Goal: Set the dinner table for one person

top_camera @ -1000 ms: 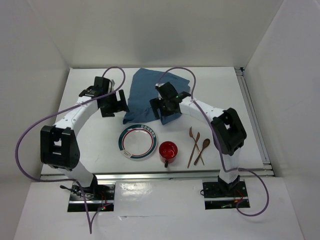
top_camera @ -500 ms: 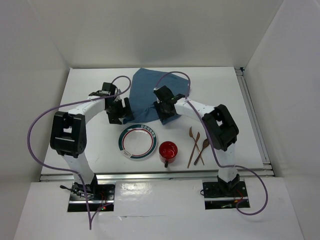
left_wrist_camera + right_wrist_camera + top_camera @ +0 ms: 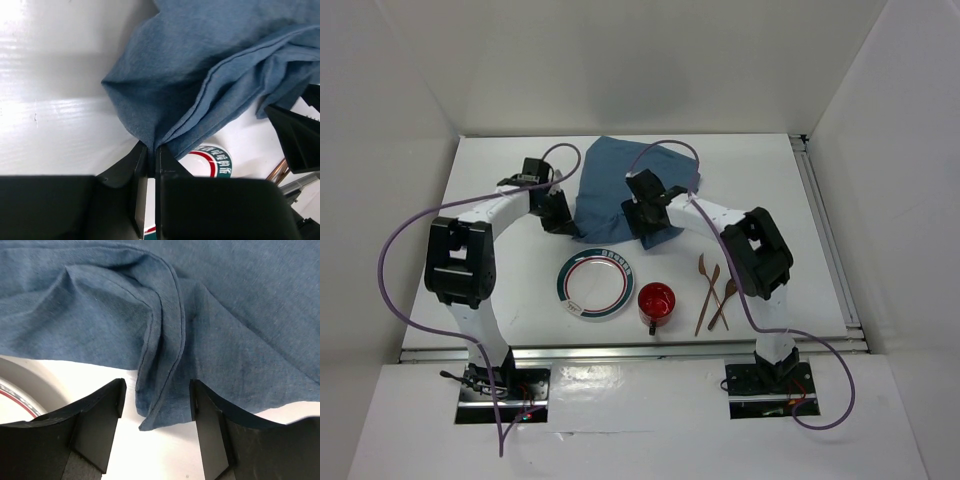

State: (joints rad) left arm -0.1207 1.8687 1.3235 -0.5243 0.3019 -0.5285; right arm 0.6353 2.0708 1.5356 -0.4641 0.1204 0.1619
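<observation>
On the white dinner table a crumpled blue cloth placemat lies at the back centre. My left gripper sits at its near left corner. In the left wrist view that gripper is shut on the placemat corner, which is pinched between the pads. My right gripper is low over the cloth's near edge. Seen from the right wrist, this gripper is open, its fingers on either side of a folded corner of the placemat without pinching it.
A white plate with a green and red rim lies in front of the cloth, and it also shows as the plate under the left wrist. A red cup stands to its right. Three wooden utensils lie further right.
My left gripper has moved right to the cloth's near left corner and shut on it. My right gripper has dropped onto the cloth's near edge, narrowing and then widening again.
</observation>
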